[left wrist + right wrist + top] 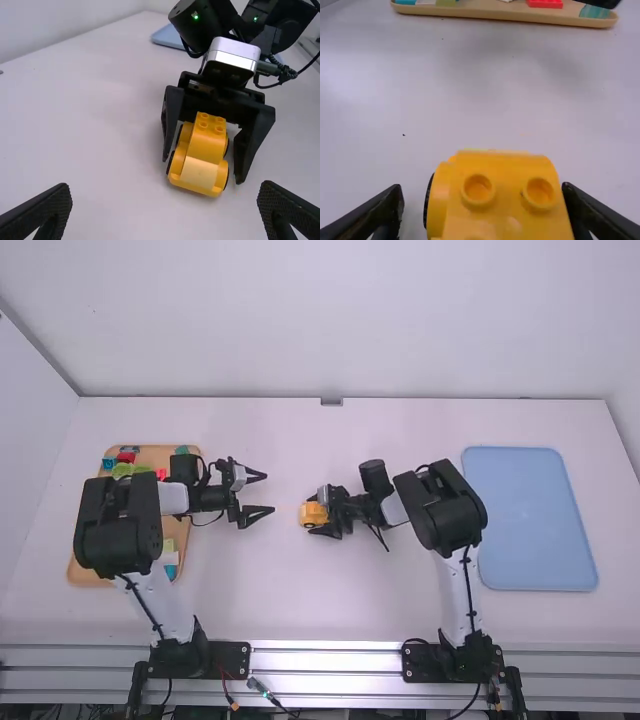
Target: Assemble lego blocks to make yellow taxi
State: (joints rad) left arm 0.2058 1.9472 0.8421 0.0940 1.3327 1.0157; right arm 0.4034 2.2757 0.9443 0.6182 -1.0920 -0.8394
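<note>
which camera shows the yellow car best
The left wrist view: it shows the yellow car from end to end, with studs on top and dark wheels. In the high view it is small and partly hidden by the right gripper; the right wrist view has its studded top close up, cut off at the bottom edge.
</note>
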